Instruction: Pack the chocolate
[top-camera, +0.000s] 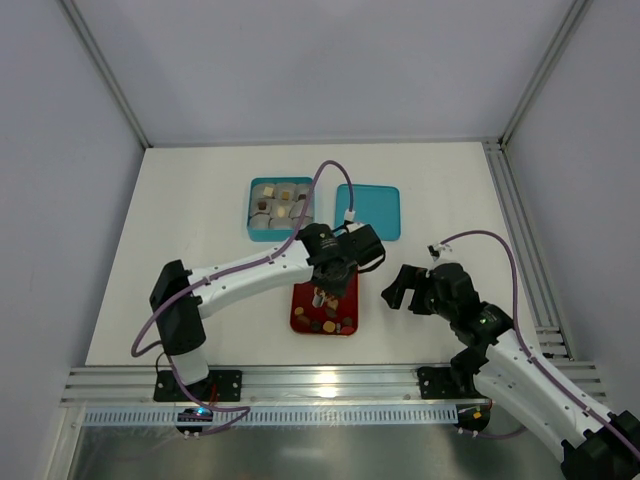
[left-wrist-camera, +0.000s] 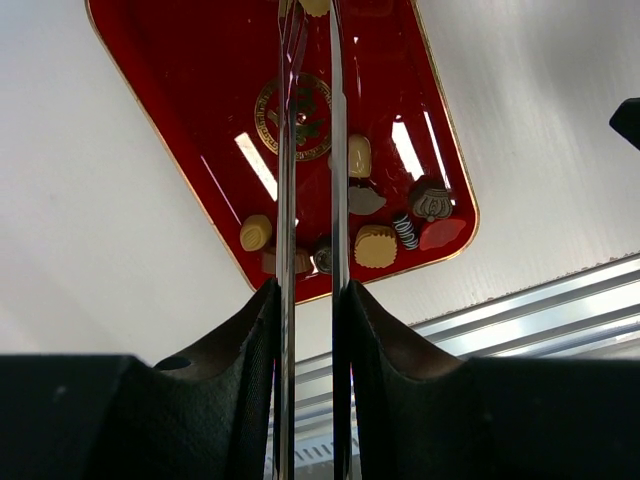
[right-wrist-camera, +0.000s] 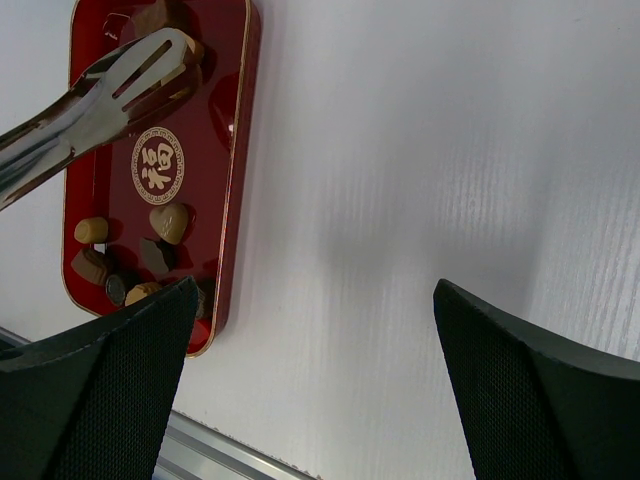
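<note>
the white table (top-camera: 180, 250), matte and faintly grained, carried everything. on its far half sat a square teal box (top-camera: 250, 212) with rounded corners. it was divided into compartments with small brown and cream shapes inside, too small to make out. just to its right, apart from it, lay the flat teal lid (top-camera: 368, 212).

nearer the arms lay the red tray (left-wrist-camera: 200, 120), a glossy rounded rectangle with a thin gold rim and a round gold emblem at its middle. the left gripper (left-wrist-camera: 312, 300) was clenched on a pair of metal tongs (left-wrist-camera: 288, 180), its black padded fingers pressing the two thin, shiny blades nearly together. the slotted tips hung over the far part of the tray. a tan piece showed at the tips, but whether it was pinched could not be told.

the right gripper (right-wrist-camera: 315, 290) hung released to the right of the tray, its textured black fingers spread wide over bare table, holding nothing.

the chocolate (left-wrist-camera: 376, 246) lay loose at the tray's near end: a ribbed tan square, a smooth tan round, a cream rounded block, a dark striped disc and a heart-shaped piece.
</note>
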